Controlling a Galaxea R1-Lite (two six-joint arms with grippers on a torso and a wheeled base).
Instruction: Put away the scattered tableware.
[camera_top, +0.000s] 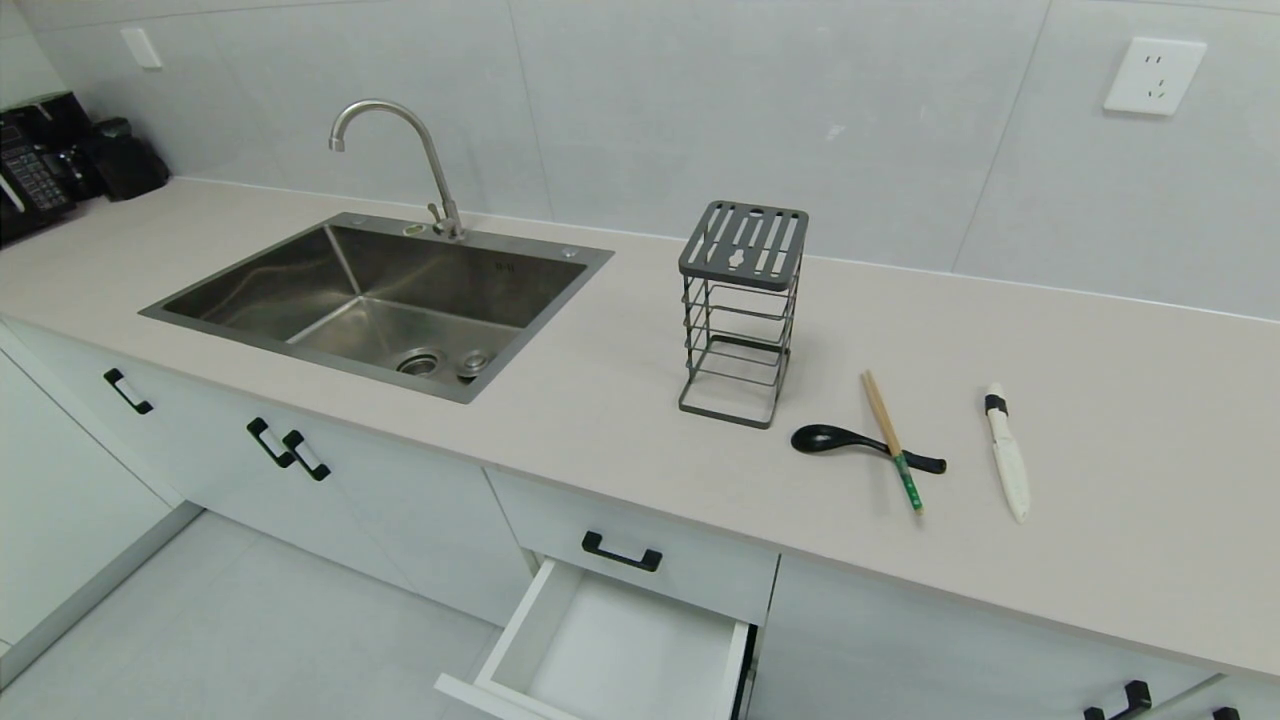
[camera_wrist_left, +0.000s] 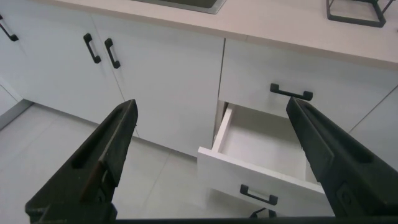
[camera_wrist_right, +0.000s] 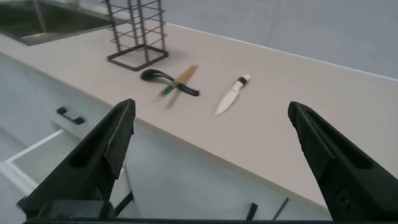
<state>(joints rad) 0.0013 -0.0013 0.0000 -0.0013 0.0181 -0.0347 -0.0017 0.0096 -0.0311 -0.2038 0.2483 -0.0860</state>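
A black spoon (camera_top: 858, 443) lies on the beige counter right of the dark wire utensil rack (camera_top: 740, 310). Wooden chopsticks (camera_top: 891, 436) with green tips lie across the spoon's handle. Farther right lies a white knife (camera_top: 1005, 462) with a black band. The right wrist view shows the rack (camera_wrist_right: 137, 31), spoon (camera_wrist_right: 166, 81), chopsticks (camera_wrist_right: 178, 81) and knife (camera_wrist_right: 231, 97) beyond my right gripper (camera_wrist_right: 211, 162), which is open and held off the counter's front edge. My left gripper (camera_wrist_left: 214, 168) is open, empty, in front of the cabinets near the open drawer (camera_wrist_left: 261, 158).
A steel sink (camera_top: 385, 300) with a curved tap (camera_top: 400, 150) sits at the counter's left. A white drawer (camera_top: 610, 650) stands pulled out below the counter. Dark appliances (camera_top: 60, 150) stand at the far left. A wall socket (camera_top: 1155, 75) is at upper right.
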